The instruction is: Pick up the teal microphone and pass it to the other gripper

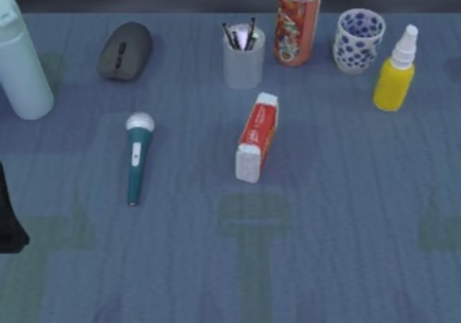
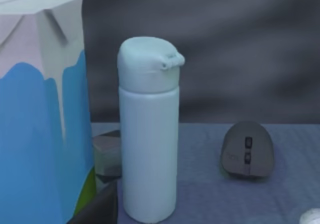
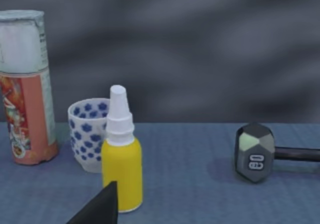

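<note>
The teal microphone (image 1: 137,161) lies flat on the table left of centre, its white-grey head (image 1: 140,123) toward the back and its slim handle toward the front. A white edge of that head (image 2: 313,217) peeks into a corner of the left wrist view. My left gripper (image 1: 9,222) is a black shape at the table's left edge, well left of the microphone and apart from it. The other gripper, my right one (image 3: 102,206), shows only as a black tip in the right wrist view, facing a yellow dropper bottle (image 3: 121,159).
Along the back stand a pale bottle (image 1: 21,60), grey mouse (image 1: 124,50), pen cup (image 1: 243,58), orange can (image 1: 297,20), blue-dotted cup (image 1: 359,40) and yellow dropper bottle (image 1: 395,76). A red-white box (image 1: 257,137) lies mid-table. A milk carton (image 2: 40,114) and a dumbbell (image 3: 256,153) show in wrist views.
</note>
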